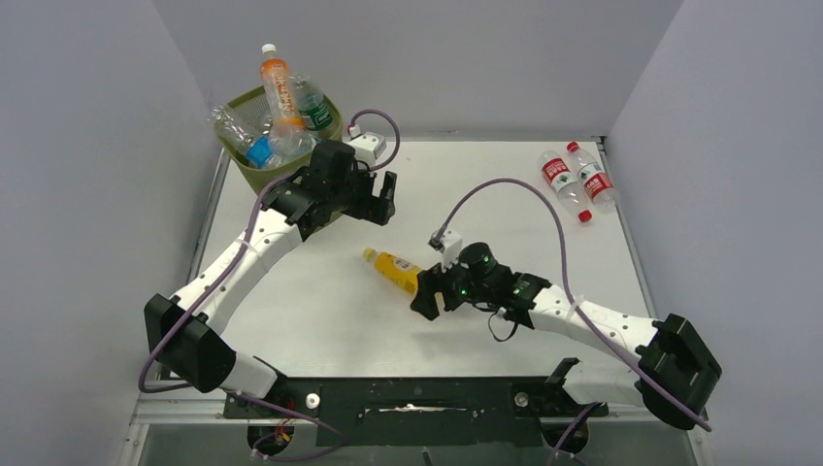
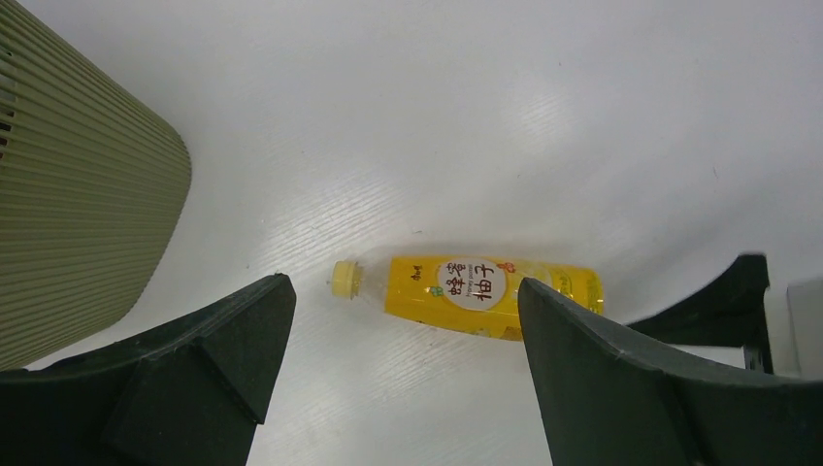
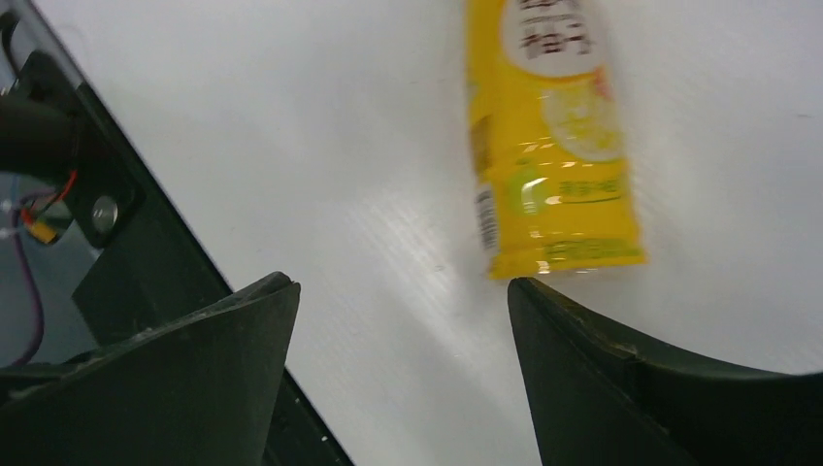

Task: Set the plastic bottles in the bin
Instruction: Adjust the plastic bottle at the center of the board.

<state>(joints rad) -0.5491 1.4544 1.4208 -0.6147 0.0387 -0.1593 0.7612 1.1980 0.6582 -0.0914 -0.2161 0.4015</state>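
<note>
**Colour check: mostly yellow, olive and white**

The yellow bottle point(image 2: 485, 296) is bright yellow, cap included, with a round white patch on its label. The bin point(image 1: 250, 173) is olive green with fine ribbing. There's an orange bottle point(image 1: 279, 87) with a white cap. The two clear bottles point(image 1: 560, 178) have red labels. The worktop point(image 1: 320, 320) is plain white.

The bin point(image 1: 250, 175) stands at the counter's point(image 1: 320, 311) far left corner with several bottles point(image 1: 281, 126) piled in it, one upright above the rim. The left end effector point(image 1: 383, 199) hangs just right of the bin. A lone bottle point(image 1: 393, 270) lies mid-counter, cap toward the bin, with the right end effector point(image 1: 425, 294) at its base. A pair of bottles point(image 1: 577, 183) lies side by side at the far right edge.
</note>
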